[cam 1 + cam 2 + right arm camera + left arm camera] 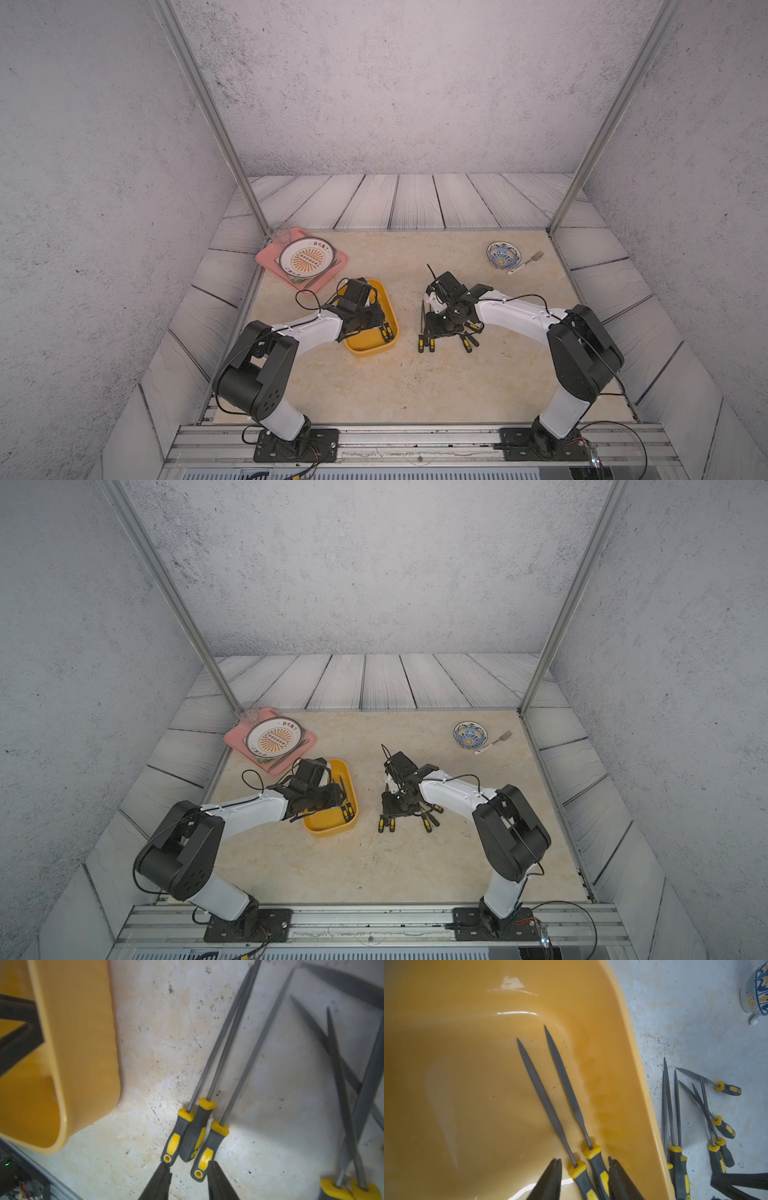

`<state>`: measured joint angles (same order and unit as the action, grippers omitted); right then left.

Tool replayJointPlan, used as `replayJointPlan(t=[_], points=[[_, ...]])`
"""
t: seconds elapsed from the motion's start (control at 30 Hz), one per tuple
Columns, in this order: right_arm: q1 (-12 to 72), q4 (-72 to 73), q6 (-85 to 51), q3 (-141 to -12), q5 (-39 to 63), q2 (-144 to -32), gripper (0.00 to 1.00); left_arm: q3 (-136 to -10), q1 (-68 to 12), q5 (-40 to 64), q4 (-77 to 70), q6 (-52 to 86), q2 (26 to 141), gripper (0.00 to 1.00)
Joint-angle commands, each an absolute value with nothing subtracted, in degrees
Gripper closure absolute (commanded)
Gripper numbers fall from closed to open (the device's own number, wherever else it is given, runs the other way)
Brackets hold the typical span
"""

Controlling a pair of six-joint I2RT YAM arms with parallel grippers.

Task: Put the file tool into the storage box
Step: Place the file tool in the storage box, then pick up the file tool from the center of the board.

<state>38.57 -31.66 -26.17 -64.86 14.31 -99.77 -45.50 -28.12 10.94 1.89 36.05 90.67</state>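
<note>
- Left gripper (584,1160) released, jaws apart astride two files (563,1076) lying in the yellow storage box (368,343), left of centre.
- Right gripper (189,1164) parted, grasping nothing, above loose files (258,1044) on the desk (155,1043).

Storage box (368,345): shallow yellow plastic tub with rounded corners and a plain rim. It sits flat on the table, left of centre and low in both top views, long side running up-down and slightly slanted.

Two files (550,1095) lie flat inside it. They have grey tapered blades and black-yellow handles, and sit side by side, nearly parallel, along the box's right wall, handles at its lower end.

Loose files (428,343) lie on the table right of the box. Three (197,1132) are close together and almost parallel. The crossed pile (468,341) lies further right.
</note>
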Motion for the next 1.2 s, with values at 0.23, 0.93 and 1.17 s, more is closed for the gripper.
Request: replayJointPlan(t=[0.23, 0.93, 1.17], points=[[38.6, -33.1, -25.8, -63.1, 10.0, -103.6, 0.66, -45.8, -27.8, 10.9, 1.5, 35.9, 87.9, 0.58], [41.1, -37.2, -27.3, -63.9, 0.3, -104.5, 0.95, -45.2, -27.8, 13.0, -0.1, 35.6, 86.4, 0.45], [41.1, -34.8, -27.1, -65.5, 2.6, -99.1, 0.98, -44.5, -27.8, 16.8, -3.5, 35.9, 85.9, 0.41]])
